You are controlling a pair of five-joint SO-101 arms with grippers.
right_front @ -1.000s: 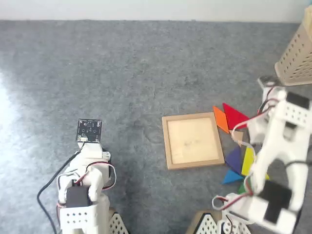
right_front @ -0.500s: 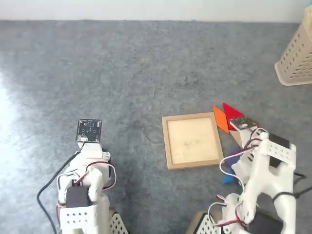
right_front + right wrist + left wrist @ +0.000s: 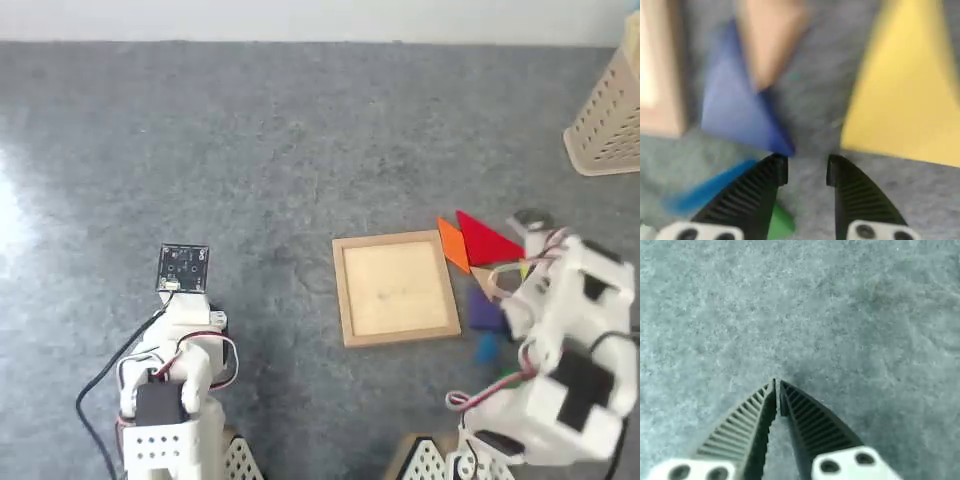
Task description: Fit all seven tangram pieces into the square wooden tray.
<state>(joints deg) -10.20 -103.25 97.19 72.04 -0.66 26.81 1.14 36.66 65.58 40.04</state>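
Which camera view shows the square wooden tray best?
The high view: the whole wooden tray lies in it, empty. The right wrist view catches just a strip of its frame; the left wrist view faces carpet.

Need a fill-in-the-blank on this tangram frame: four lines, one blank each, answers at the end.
1. The wooden tray is ___: no piece lies in it.
2. The red triangle lies beside the ___ piece.
3. The left gripper is ___ above bare carpet.
4. The right gripper is open, its tips between the dark blue piece and the ___ piece.
Missing words: empty; orange; shut; yellow.
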